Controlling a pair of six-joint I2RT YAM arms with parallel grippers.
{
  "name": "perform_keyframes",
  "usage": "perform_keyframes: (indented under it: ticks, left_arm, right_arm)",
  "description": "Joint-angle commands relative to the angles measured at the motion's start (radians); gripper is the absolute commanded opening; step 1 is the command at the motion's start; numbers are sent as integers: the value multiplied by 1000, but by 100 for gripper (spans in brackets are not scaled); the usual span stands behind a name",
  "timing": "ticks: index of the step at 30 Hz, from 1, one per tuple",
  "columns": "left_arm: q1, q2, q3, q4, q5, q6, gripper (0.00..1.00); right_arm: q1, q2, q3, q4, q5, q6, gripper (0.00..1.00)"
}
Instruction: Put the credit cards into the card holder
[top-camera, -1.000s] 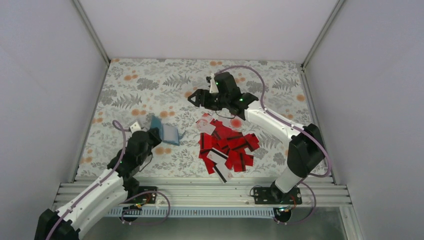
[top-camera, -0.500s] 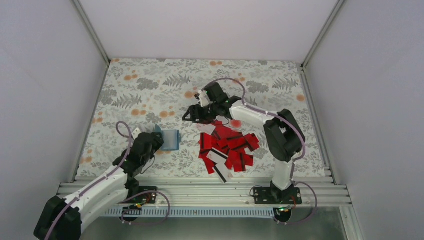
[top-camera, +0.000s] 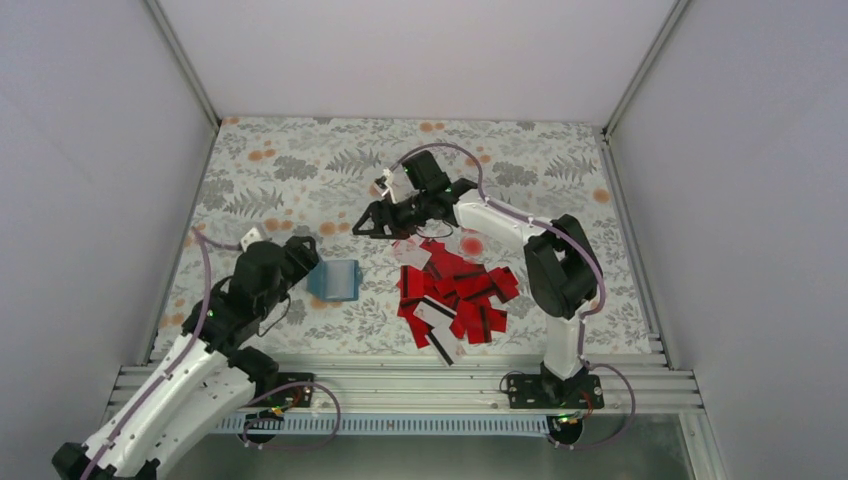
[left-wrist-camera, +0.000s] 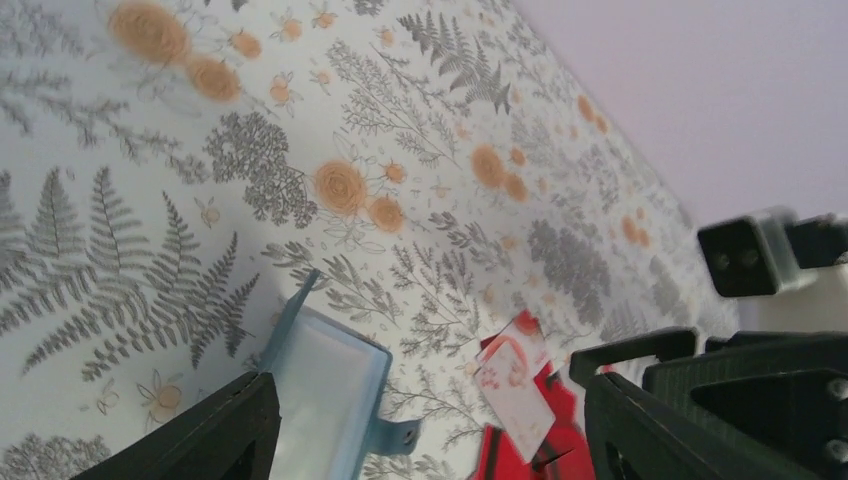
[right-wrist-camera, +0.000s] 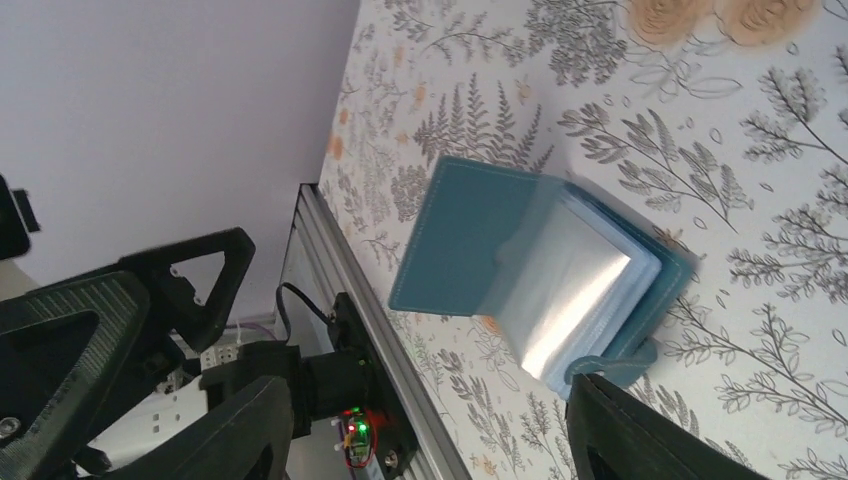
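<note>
1. We see a floral cloth (top-camera: 300, 170) covering the table: grey ferns and orange blossoms on a white ground.
2. We see plain pale walls (top-camera: 90, 150) on three sides, with slanting metal posts (top-camera: 185, 65) at the two far corners.
3. Along the near edge we see a ribbed aluminium rail (top-camera: 420, 385) — it runs the table's full width.

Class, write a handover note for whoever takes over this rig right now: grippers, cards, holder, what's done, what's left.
Grippers: left gripper open, empty, beside the card holder; right gripper open, empty, above the table just beyond the credit cards.
Holder: on the table, cover ajar.
Done: no card visibly in the holder.
To do: all cards, heaped to its right.
</note>
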Motion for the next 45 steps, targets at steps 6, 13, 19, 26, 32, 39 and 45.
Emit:
perform_keyframes:
  ticks: [6, 13, 19, 26, 32, 39, 45]
  left_arm:
    - [-8, 358, 194, -46, 247, 511, 56]
    - [-8, 573, 229, -71, 260, 571, 45]
    - [-6, 671, 206, -67, 245, 595, 45]
    - [20, 722, 174, -93, 189, 529, 43]
    - [27, 776, 152, -46, 245, 502, 44]
    - [22, 795, 147, -3, 285, 542, 63]
    - [18, 823, 134, 14, 287, 553, 64]
  right_arm:
    - [18, 57, 86, -97, -44, -20, 71]
    - [20, 80, 88, -153, -18, -26, 71]
    - [22, 137, 88, -213, -13, -76, 70]
    - [35, 159, 88, -234, -38, -100, 70]
    - [62, 234, 171, -310, 2, -121, 73]
    - [95, 276, 205, -350, 66, -119, 75]
    - [105, 277, 179, -336, 83, -116, 67]
